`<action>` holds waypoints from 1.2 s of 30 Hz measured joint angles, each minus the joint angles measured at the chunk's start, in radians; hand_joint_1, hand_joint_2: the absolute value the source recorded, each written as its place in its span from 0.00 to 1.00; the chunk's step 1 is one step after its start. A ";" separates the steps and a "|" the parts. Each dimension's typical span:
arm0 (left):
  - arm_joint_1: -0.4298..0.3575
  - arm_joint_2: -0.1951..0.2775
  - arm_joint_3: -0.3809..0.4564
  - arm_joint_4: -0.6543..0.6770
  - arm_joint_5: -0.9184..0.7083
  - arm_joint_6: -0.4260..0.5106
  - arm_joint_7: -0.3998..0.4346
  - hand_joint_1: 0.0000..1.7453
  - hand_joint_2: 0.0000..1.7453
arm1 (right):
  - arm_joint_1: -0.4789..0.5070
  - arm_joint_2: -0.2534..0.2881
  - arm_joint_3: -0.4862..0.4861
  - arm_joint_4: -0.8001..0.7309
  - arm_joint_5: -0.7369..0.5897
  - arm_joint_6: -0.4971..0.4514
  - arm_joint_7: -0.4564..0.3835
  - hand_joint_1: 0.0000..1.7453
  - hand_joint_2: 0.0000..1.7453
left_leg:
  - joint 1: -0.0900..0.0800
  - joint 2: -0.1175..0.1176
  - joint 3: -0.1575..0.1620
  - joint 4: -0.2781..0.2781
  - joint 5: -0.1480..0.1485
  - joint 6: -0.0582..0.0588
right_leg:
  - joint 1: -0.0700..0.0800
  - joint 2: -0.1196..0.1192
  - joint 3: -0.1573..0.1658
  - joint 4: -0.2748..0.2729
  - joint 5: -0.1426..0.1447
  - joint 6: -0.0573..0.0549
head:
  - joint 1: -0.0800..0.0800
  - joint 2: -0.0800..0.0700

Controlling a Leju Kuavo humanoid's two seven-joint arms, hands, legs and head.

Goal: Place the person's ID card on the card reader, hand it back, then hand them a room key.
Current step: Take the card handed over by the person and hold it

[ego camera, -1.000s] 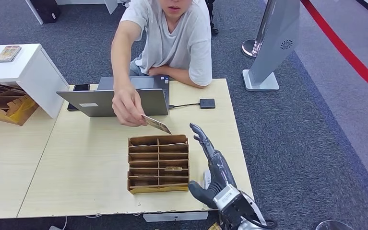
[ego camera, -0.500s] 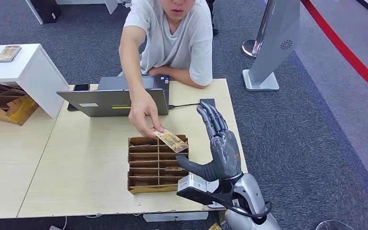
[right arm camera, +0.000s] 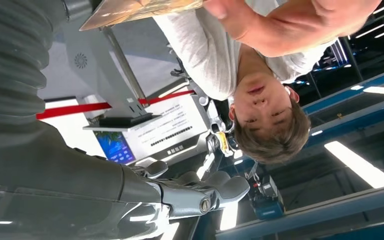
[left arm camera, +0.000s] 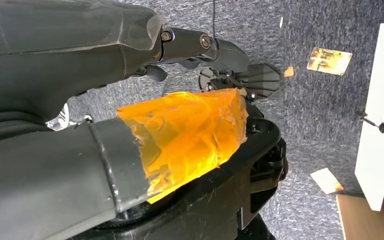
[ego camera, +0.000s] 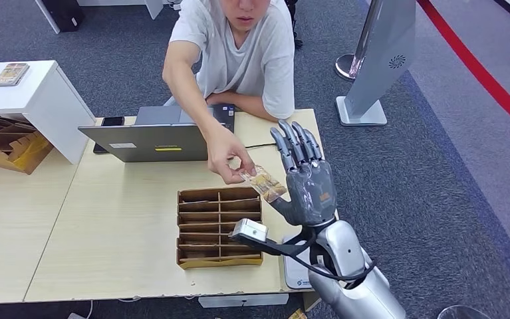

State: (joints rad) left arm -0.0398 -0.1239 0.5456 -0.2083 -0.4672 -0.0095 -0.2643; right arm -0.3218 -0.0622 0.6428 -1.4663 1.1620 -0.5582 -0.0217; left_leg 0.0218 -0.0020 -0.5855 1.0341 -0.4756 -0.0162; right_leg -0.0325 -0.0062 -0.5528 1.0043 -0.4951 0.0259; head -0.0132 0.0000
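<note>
The ID card [ego camera: 263, 183], pinched in the person's hand [ego camera: 229, 156] above the desk [ego camera: 106, 219], lay just left of the right robot hand [ego camera: 305, 179], whose fingers stood spread and empty.

Table [ego camera: 106, 226]: laptop [ego camera: 155, 139] far left-centre; divided tray [ego camera: 219, 226] near centre; card reader [ego camera: 296, 266] right of tray; person behind laptop; kiosk [ego camera: 378, 63] far right on floor.

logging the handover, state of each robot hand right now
Left robot hand: open and empty.
Right robot hand: open, fingers spread beside the ID card the person's hand holds.
</note>
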 joint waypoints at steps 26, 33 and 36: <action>0.000 -0.002 -0.003 0.000 -0.012 -0.005 0.001 0.00 0.00 | 0.034 -0.024 -0.019 -0.022 0.021 -0.003 0.021 1.00 1.00 | 0.000 0.000 0.000 0.000 0.000 0.000 | 0.000 0.000 0.000 0.000 0.000 0.000 | 0.000 0.000; 0.000 -0.002 -0.004 0.000 -0.018 -0.008 0.001 0.00 0.00 | 0.044 -0.025 -0.025 -0.038 0.009 0.003 0.016 1.00 1.00 | 0.000 0.000 0.000 0.000 0.000 0.000 | 0.000 0.000 0.000 0.000 0.000 0.000 | 0.000 0.000; 0.000 -0.002 -0.004 0.000 -0.021 -0.009 0.001 0.00 0.00 | 0.048 -0.026 -0.026 -0.043 -0.004 0.009 0.007 1.00 1.00 | 0.000 0.000 0.000 0.000 0.000 0.000 | 0.000 0.000 0.000 0.000 0.000 0.000 | 0.000 0.000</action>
State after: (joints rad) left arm -0.0396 -0.1263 0.5421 -0.2083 -0.4878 -0.0182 -0.2632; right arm -0.2740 -0.0880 0.6168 -1.5091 1.1579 -0.5487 -0.0146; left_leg 0.0217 -0.0020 -0.5854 1.0342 -0.4757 -0.0162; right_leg -0.0325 -0.0061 -0.5530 1.0043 -0.4951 0.0259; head -0.0133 0.0000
